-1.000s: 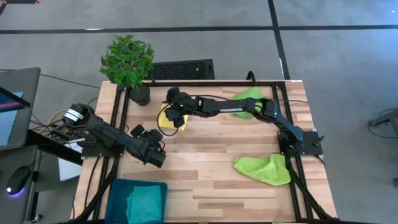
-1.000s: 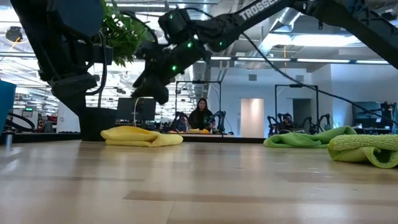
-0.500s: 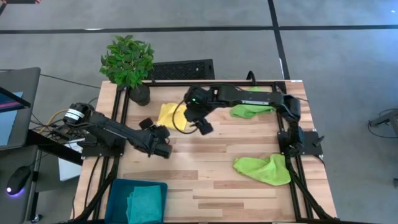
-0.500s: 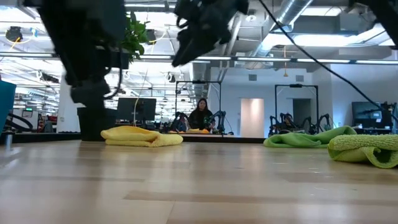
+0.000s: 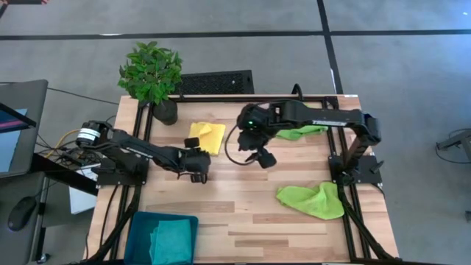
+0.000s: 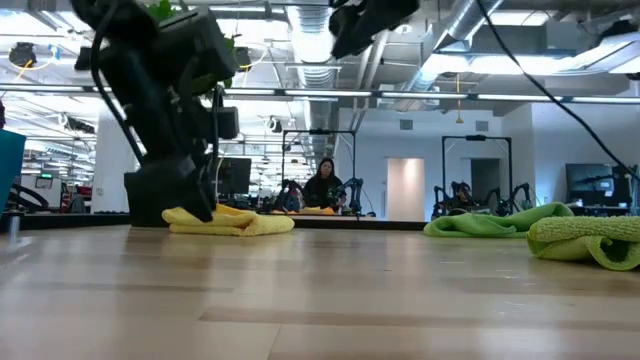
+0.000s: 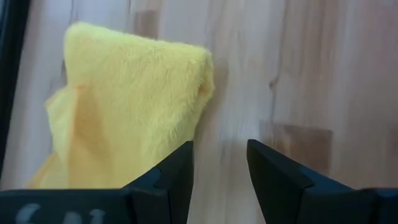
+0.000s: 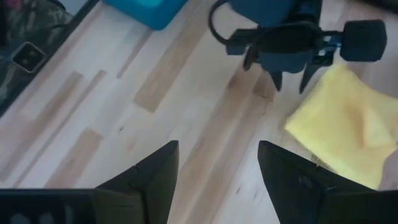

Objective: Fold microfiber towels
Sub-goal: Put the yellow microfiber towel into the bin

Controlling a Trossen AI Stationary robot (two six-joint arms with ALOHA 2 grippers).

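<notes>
High view shows us the left gripper (image 5: 197, 163), fingers spread, just near of the yellow towel (image 5: 207, 135), probably to grasp it, while right wrist view shows the right gripper (image 8: 217, 168) spread, hovering empty.

Fuzzy yellow cloth towel (image 7: 130, 106) on smooth wood table (image 7: 323, 74)

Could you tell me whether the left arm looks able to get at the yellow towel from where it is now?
Probably yes: the left claw is open right beside the yellow towel, with only bare table between them, and the right claw is off to the side.
</notes>
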